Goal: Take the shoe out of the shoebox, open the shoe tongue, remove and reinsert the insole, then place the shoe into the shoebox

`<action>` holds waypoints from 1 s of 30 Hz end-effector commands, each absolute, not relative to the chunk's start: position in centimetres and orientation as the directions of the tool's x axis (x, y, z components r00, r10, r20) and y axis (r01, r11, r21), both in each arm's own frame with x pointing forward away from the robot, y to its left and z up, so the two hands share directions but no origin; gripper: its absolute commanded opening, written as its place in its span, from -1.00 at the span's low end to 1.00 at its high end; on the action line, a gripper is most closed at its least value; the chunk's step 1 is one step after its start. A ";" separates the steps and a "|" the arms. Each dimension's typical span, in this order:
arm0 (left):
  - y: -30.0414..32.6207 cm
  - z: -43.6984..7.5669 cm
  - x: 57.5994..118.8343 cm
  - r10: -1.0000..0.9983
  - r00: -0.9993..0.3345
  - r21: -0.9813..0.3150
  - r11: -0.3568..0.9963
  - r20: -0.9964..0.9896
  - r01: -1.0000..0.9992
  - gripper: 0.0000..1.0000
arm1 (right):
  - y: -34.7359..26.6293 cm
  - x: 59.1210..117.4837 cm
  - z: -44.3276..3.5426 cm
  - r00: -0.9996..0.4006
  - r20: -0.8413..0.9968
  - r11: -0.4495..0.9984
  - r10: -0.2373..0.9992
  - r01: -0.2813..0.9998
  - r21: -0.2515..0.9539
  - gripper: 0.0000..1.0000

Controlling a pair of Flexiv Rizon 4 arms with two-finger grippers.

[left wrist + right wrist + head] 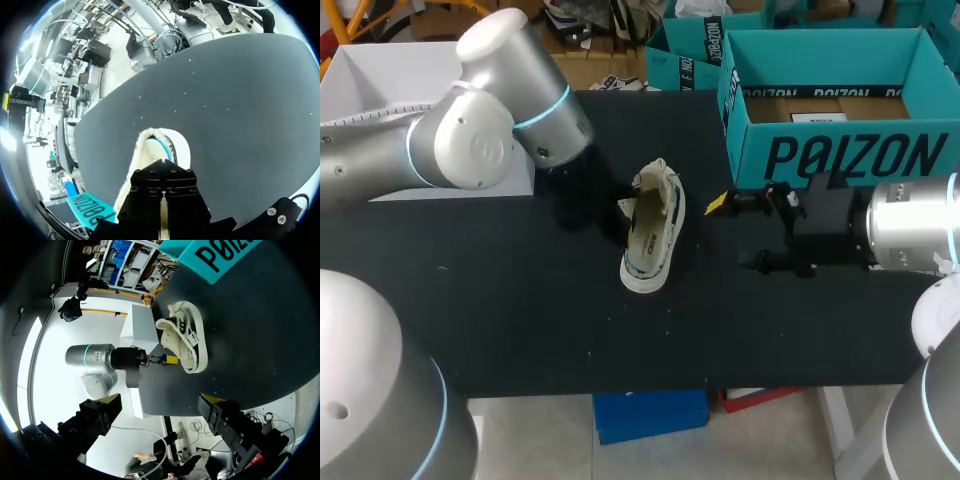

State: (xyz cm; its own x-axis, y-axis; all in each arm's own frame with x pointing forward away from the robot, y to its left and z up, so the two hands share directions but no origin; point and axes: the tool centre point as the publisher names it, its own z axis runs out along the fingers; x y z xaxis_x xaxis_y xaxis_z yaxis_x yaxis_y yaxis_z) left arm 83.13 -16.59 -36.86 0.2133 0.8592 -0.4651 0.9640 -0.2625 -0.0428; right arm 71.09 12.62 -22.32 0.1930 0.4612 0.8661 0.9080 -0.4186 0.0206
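The shoe (650,235) sat tilted on the table (520,320), out of the shoebox (840,150). The left gripper (170,360) pinched its rim, likely to steady it. The right gripper (731,233) hung near, fingers spread, probably ready for the tongue.

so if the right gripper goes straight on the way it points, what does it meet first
Probably the white sneaker, straight ahead of the right gripper with only table between. Height is unclear, so it might pass over it.
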 end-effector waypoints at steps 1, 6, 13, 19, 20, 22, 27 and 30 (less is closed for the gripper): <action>-17.4 -37.7 83.2 0.861 0.213 -0.032 -0.256 -0.461 0.966 -1.00 | 12.7 71.1 -22.3 0.194 0.865 -0.419 0.462 0.908 0.021 1.00; -17.7 -38.2 83.2 0.865 0.238 -0.012 -0.271 -0.442 0.962 -1.00 | 12.7 71.1 -22.3 0.194 0.865 -0.419 0.462 0.908 0.021 1.00; -18.0 -39.6 83.3 0.871 0.236 -0.033 -0.276 -0.432 0.960 -1.00 | 12.7 71.1 -22.3 0.194 0.865 -0.419 0.462 0.908 0.021 1.00; -18.4 -41.0 83.3 0.885 0.247 -0.046 -0.287 -0.395 0.957 -1.00 | 12.7 71.1 -22.3 0.194 0.865 -0.419 0.462 0.908 0.021 1.00; -18.5 -41.1 83.3 0.887 0.253 -0.048 -0.293 -0.386 0.955 -1.00 | 12.7 71.1 -22.3 0.194 0.865 -0.419 0.462 0.908 0.021 1.00; -18.8 -41.4 83.2 0.890 0.264 -0.051 -0.304 -0.372 0.951 -1.00 | 12.7 71.1 -22.3 0.194 0.865 -0.419 0.462 0.908 0.021 1.00; -19.2 -42.3 83.3 0.896 0.302 -0.050 -0.335 -0.325 0.941 -1.00 | 12.7 71.1 -22.3 0.194 0.865 -0.419 0.462 0.908 0.021 1.00; -19.2 -42.8 83.3 0.898 0.310 -0.052 -0.342 -0.311 0.938 -1.00 | 12.7 71.1 -22.3 0.194 0.865 -0.419 0.462 0.908 0.021 1.00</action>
State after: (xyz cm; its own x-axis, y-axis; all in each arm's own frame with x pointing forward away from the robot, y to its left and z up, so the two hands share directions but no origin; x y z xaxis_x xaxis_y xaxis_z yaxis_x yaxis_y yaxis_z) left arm 83.05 -18.66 -41.95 0.3082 0.8929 -0.3283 0.9388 -0.3412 -0.0467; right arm 71.09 12.62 -22.32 0.1930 0.4612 0.8660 0.9080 -0.4185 0.0206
